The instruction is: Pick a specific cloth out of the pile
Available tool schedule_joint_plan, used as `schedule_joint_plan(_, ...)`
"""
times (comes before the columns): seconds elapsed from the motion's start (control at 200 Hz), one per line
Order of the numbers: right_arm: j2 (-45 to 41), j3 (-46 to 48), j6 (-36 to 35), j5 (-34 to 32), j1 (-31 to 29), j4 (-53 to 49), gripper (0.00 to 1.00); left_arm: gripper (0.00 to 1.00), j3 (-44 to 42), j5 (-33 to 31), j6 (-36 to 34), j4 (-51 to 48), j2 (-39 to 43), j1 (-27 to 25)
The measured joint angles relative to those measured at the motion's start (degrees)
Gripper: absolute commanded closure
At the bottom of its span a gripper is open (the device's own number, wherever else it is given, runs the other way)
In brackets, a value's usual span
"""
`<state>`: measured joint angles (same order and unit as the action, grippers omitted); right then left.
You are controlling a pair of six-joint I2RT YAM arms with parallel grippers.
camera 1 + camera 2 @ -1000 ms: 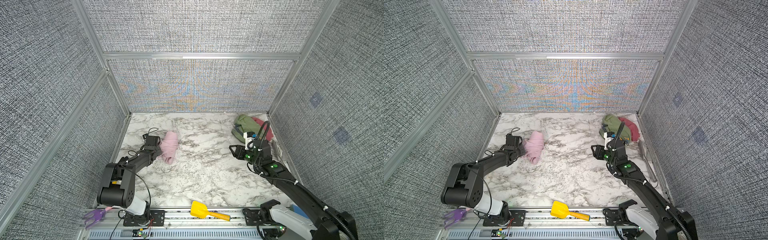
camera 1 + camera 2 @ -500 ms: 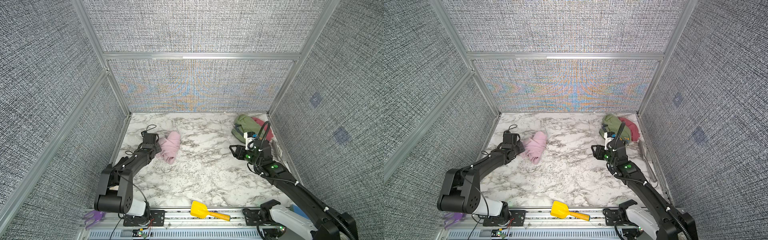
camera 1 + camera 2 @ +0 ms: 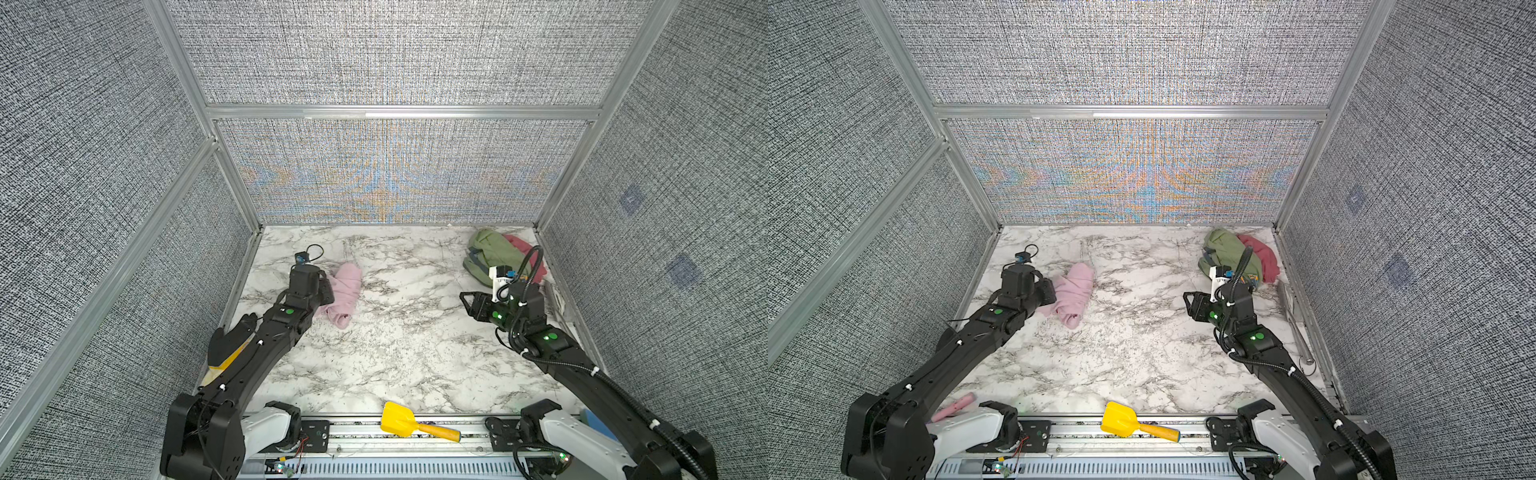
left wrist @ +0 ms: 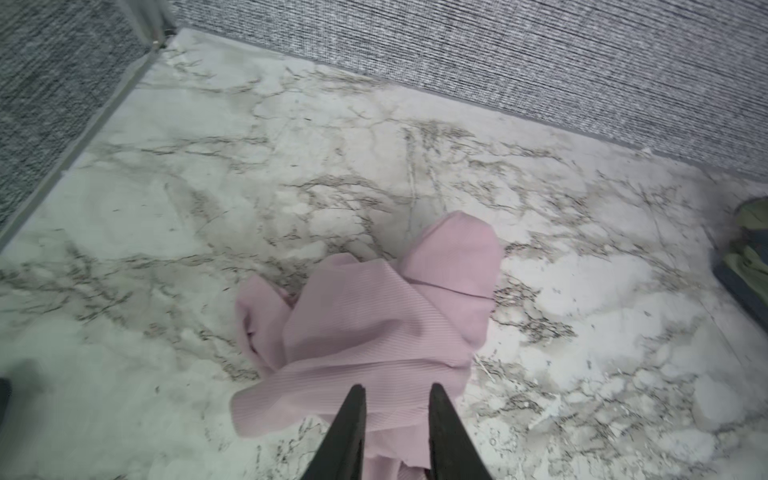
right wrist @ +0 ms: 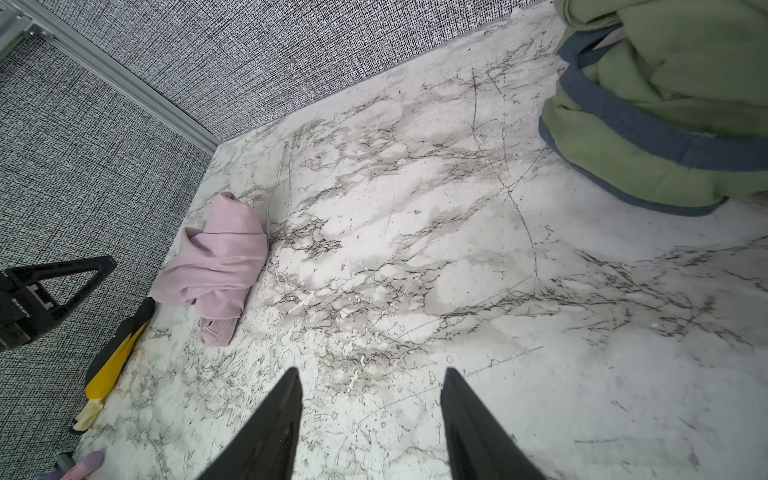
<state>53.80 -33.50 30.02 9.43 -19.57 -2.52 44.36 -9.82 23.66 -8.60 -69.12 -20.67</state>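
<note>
I see the pale pink cloth (image 3: 345,295) lying crumpled on the marble bench (image 3: 395,353), on the left side toward the back wall; both top views show it there (image 3: 1073,297). My left pincer (image 4: 397,388) hovers well above the cloth. In the left wrist view its two dark fingertips (image 4: 353,399) stand slightly apart over the fabric, with pink showing in the gap. The cloth looks slack and flat on the bench, so I read this pincer as parted and not clamping it. Well apart, in the back right corner, is the pile (image 3: 490,253). It has an olive green cloth (image 3: 1225,249) with blue-grey trim and a rose-red cloth (image 3: 1262,253) behind it against the wall. My right pincer (image 5: 374,372) hangs just in front of the pile over bare marble. Its fingers are spread wide with nothing between them, and it points across the bench toward the pink cloth, which the right wrist view shows in the distance (image 5: 220,266). A yellow scoop (image 3: 399,419) lies at the front rail, between the two arm bases.
</note>
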Motion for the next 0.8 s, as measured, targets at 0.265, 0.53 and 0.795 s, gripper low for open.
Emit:
schedule_joint_plan(0.265, -2.43, 1.53, 0.63, -0.26, -0.2, -0.87, 0.44, 0.68, 0.81, 2.05, 1.53, 2.99, -10.82, -0.94)
schedule_joint_plan(0.53, -0.02, -0.85, 0.07, -1.27, -0.2, -1.53, 0.44, 0.62, 3.78, 1.79, 4.09, 4.11, -18.53, -0.92)
schedule_joint_plan(0.795, 5.99, -4.79, -0.9, -0.44, -0.28, -1.55, 0.44, 0.6, 3.61, 1.62, 5.55, 4.63, -21.03, -0.42)
